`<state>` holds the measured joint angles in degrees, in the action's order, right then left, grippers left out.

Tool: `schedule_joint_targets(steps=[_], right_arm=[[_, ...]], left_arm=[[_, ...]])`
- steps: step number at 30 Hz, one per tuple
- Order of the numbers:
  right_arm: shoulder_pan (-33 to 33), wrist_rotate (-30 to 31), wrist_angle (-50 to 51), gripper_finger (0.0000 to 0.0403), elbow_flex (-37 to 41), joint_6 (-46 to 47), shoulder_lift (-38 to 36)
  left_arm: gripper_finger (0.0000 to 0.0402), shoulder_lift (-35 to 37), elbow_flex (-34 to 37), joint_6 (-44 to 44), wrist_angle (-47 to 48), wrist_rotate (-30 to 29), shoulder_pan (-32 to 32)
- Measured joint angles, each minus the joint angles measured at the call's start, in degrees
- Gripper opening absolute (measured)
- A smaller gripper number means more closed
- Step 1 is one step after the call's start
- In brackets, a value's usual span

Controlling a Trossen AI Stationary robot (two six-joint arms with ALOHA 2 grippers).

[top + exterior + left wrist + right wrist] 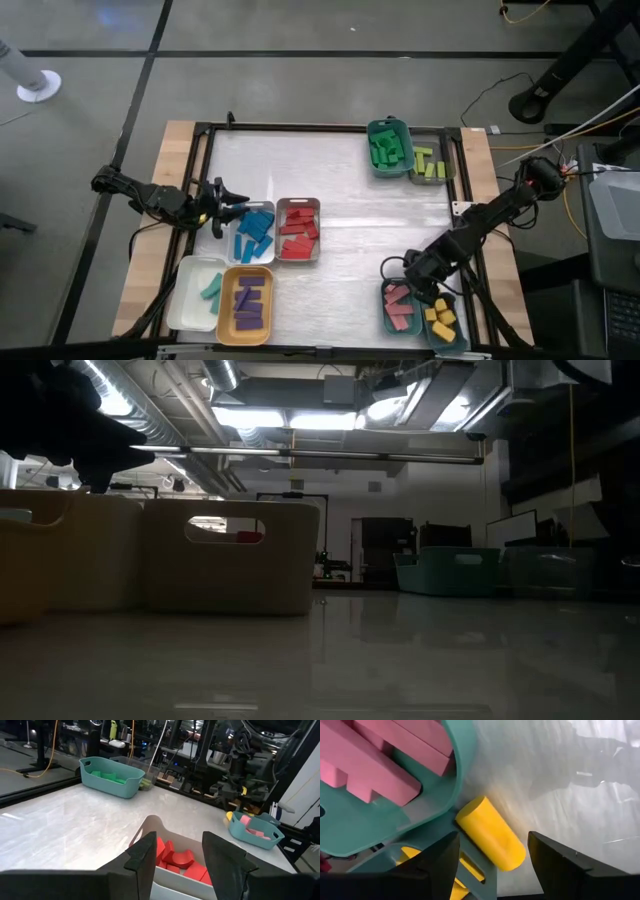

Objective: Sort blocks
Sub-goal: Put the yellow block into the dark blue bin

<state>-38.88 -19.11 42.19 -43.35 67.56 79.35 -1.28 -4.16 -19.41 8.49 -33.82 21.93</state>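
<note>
High view, table [350, 190]: trays ring a bare centre.
Left gripper [234, 205]: at 9 o'clock, over the blue blocks' [255, 232] tray; fingers [145, 857] spread, holding nothing.
Right gripper [412, 268]: at 4 o'clock, just beside the teal tray [462, 780] of pink blocks [399, 304]; fingers spread, apart from the yellow block [490, 832].
Yellow block: lies on the table against the teal tray's outer wall, between the right fingers, outside any tray.
Red blocks [298, 233]: grey tray right of the blue one.
Green blocks [386, 149]: tray at 1 o'clock; lime blocks [430, 165] in the next tray.
Purple blocks [248, 305]: orange tray at 7 o'clock; teal blocks [212, 291] in the white tray beside it.
Yellow blocks [440, 318]: tray at 5 o'clock.
</note>
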Motion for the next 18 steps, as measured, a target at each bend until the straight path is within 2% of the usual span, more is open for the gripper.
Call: schedule_joint_targets(steps=[13, 18], right_arm=[[-0.54, 0.45, 2.84, 0.0237, 0.02, -0.27, 0.02], [-0.54, 0.43, 6.88, 0.0237, 0.02, 0.43, 0.02]], left_arm=[[0.0148, 0.00, 0.00, -0.14, 0.04, -0.07, -0.02], [0.0148, 0.00, 0.00, -0.14, 0.04, -0.07, -0.02]])
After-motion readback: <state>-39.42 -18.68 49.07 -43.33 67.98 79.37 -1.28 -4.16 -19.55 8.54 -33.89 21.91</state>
